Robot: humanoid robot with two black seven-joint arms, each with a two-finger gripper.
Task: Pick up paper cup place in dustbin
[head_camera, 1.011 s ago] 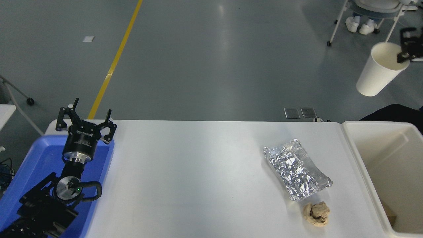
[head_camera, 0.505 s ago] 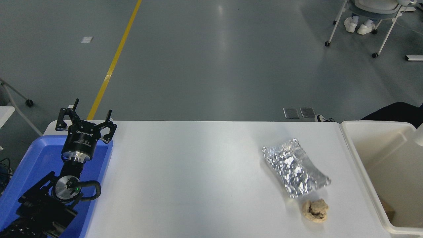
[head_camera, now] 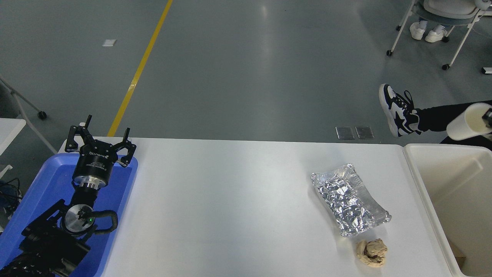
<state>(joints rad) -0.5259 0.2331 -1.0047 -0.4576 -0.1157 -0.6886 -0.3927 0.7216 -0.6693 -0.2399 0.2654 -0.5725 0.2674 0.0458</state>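
Observation:
The white paper cup (head_camera: 466, 122) hangs tilted on its side at the right edge, in the air just above the far rim of the cream-white dustbin (head_camera: 422, 184). Only a dark sliver of my right gripper (head_camera: 488, 114) shows at the cup's mouth, at the picture's edge, holding the cup. My left gripper (head_camera: 100, 135) is open and empty, parked over the blue tray at the lower left.
A blue plastic tray (head_camera: 122, 192) lies at the table's left end. A crumpled silver foil tray (head_camera: 350, 199) and a tan paper wad (head_camera: 371, 252) lie near the dustbin. A person's leg and black-and-white shoe (head_camera: 396, 109) reach in behind the table's far right. A wheeled chair (head_camera: 447, 7) stands behind.
The cup, high at the right a second ago and almost out of sight half a second ago, now hangs lower, sideways over the dustbin's far rim. A person's leg and shoe have come into view. The view shifted slightly.

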